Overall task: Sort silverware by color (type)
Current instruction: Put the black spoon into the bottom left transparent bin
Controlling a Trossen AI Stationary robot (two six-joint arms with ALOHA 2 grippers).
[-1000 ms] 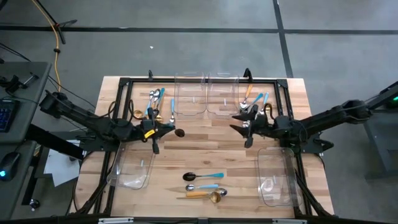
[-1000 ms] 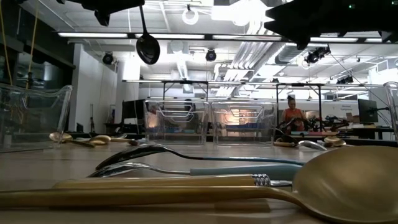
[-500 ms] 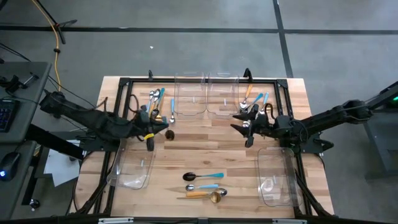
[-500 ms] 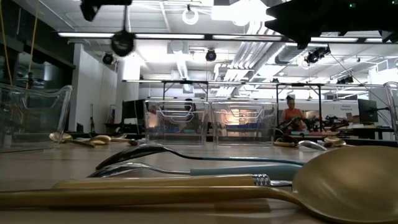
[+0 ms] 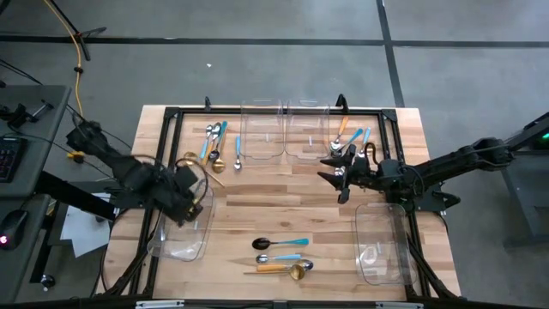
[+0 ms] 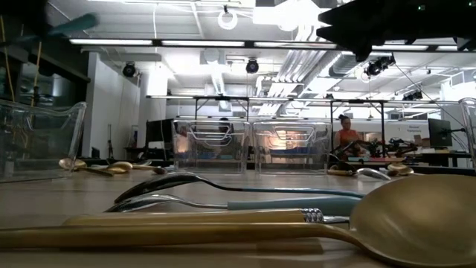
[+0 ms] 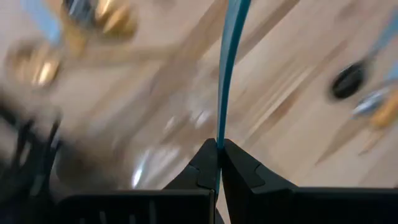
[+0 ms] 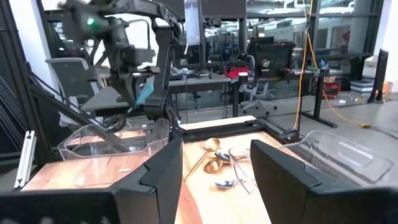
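Step in hand: the left hand [image 7: 219,163] carries a blue-handled spoon [image 7: 227,68] above the clear bin [image 5: 182,232] at the bench's [image 5: 283,206] left front; judged a delivery to that bin.
Left hand: clamped tight on the thin blue handle, which stands out straight between the jaws; the spoon's head is not visible.
Right hand [image 5: 336,174]: fingers spread, nothing between them, hovering at mid-bench near the right rear heap [image 5: 352,142].
Next move: likely lower over the bin mouth, then release so the spoon drops inside rather than on the rim.
Remaining silverware: left rear heap [image 5: 214,146], the right rear heap, and a front group [image 5: 283,256] of dark, silver and gold spoons lying flat.
Materials: slatted pale wood bench; glossy transparent bins with rounded corners; slim smooth handles, polished oval bowls.
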